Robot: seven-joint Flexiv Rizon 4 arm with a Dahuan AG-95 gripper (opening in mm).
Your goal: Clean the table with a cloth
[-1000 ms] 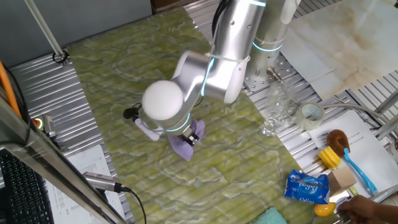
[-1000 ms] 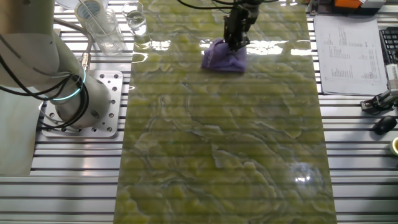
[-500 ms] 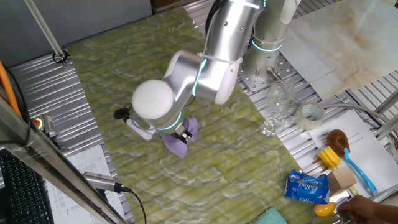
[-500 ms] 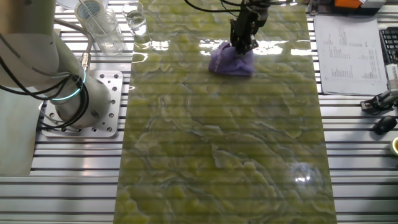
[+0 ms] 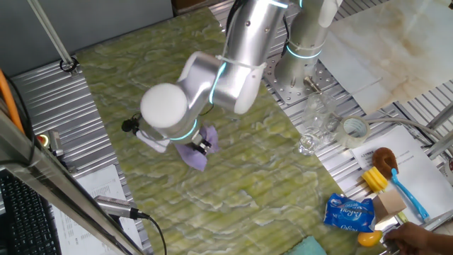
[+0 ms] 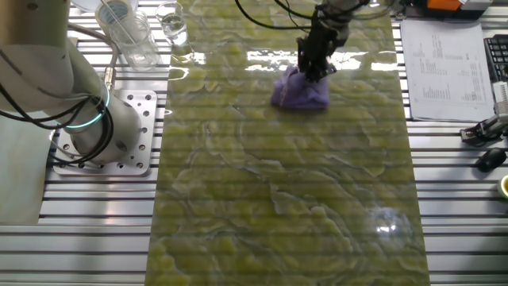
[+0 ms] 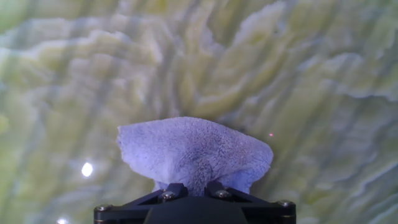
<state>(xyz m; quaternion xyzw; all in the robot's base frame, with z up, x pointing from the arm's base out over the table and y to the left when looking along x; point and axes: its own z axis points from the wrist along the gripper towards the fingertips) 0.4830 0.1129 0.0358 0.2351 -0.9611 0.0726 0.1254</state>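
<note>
Cloth [image 7: 194, 152] pinched in gripper [image 6: 315, 70], fingers narrow on bunched top, rest spread on table [image 6: 286, 199] ahead of and beneath fingertips. Since a second ago, cloth and gripper shifted sideways across table. Judgement: wiping stroke under way, most of surface not yet covered.

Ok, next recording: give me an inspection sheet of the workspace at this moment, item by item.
Surface: the table has a green-yellow marbled top with glare patches; no spill seen.
Job's things: the cloth, lavender, lies bunched on the table under the gripper.
Clutter: clear glasses, tape roll, blue packet, blue-handled brush, teal cloth at the edge.
Grippers: the gripper is shut on the cloth, pressing it to the table.
Cables: black cable loops by the wrist.
Surroundings: printed sheets, white marble-patterned slab, ribbed metal frame.
</note>
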